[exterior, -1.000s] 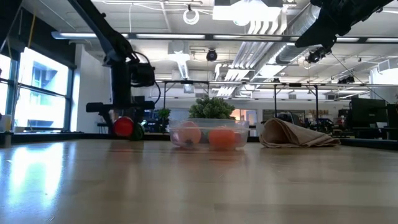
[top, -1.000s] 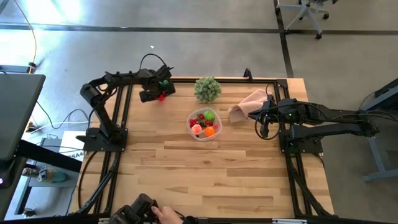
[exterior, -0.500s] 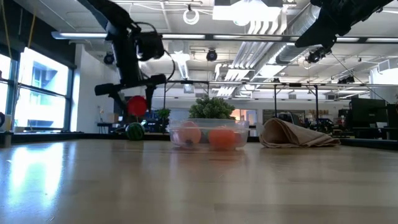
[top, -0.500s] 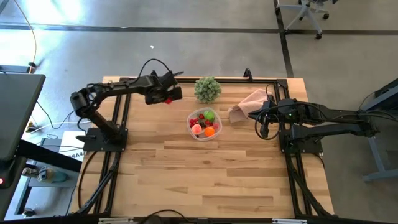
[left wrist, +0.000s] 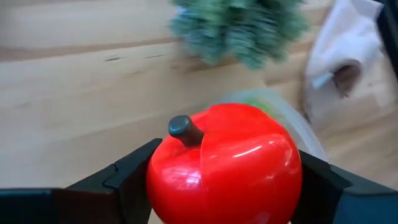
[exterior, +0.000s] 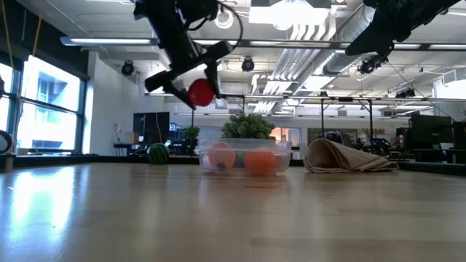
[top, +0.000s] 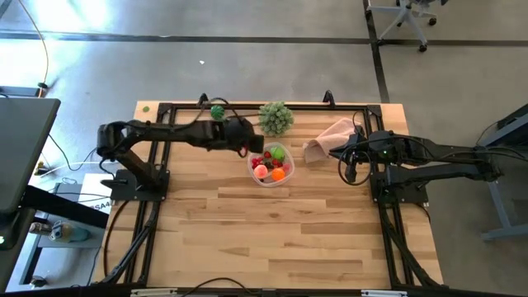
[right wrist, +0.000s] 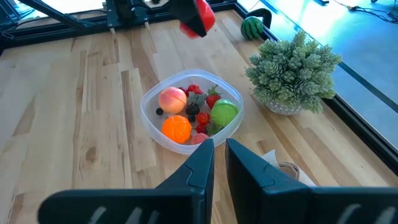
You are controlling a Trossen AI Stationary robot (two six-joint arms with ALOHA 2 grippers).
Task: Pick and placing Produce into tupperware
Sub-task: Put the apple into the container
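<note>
The left arm reaches out level over the table from its base at the left edge, its wrist ending just left of the tub [top: 271, 164]. The left gripper [left wrist: 227, 180] holds a red apple [left wrist: 225, 167] between its two dark fingers [left wrist: 118, 180], one on each side of the fruit, with the dark stem pointing up. Seen from table height, the apple [exterior: 201, 92] hangs well above the table, higher than the tub's rim and a little to its left.

The tub is round and clear and stands near the middle of the back half of the table. Inside it lie a peach [right wrist: 173, 98], an orange [right wrist: 176, 129], a green apple [right wrist: 224, 114] and several small red berries [right wrist: 203, 118].

Just behind the tub stands a pale green leafy ball [top: 275, 118]. To the right of the tub lies a crumpled pink cloth [top: 330, 138]. A small melon [top: 218, 111], dark green with stripes, sits at the back edge of the table, behind the left arm.

The right arm rests along the right side of the table. The right gripper [right wrist: 219, 149] hangs beside the cloth with its fingers shut and empty, pointing toward the tub.
</note>
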